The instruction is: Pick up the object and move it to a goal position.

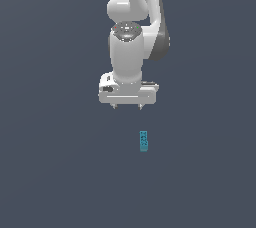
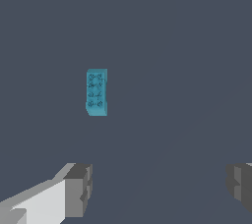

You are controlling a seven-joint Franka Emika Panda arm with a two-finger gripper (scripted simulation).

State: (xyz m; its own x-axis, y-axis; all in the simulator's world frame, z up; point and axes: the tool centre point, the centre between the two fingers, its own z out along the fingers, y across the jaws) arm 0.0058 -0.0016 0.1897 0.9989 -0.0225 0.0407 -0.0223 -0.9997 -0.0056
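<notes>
Arm: its upper links run off the top edge of the exterior view, so base and mounting stay unseen.
Gripper: in the exterior view only two short finger stubs poke out below the white hand; too small to make out the pads.
Fingers: in the wrist view both are cut by the frame edge, one by the bottom, the other by the side edge, and only the left one's tip shows whole.
Block: the dark markings on its face are too faint and small to read in either view.
Block's far sides: hidden from both cameras.
</notes>
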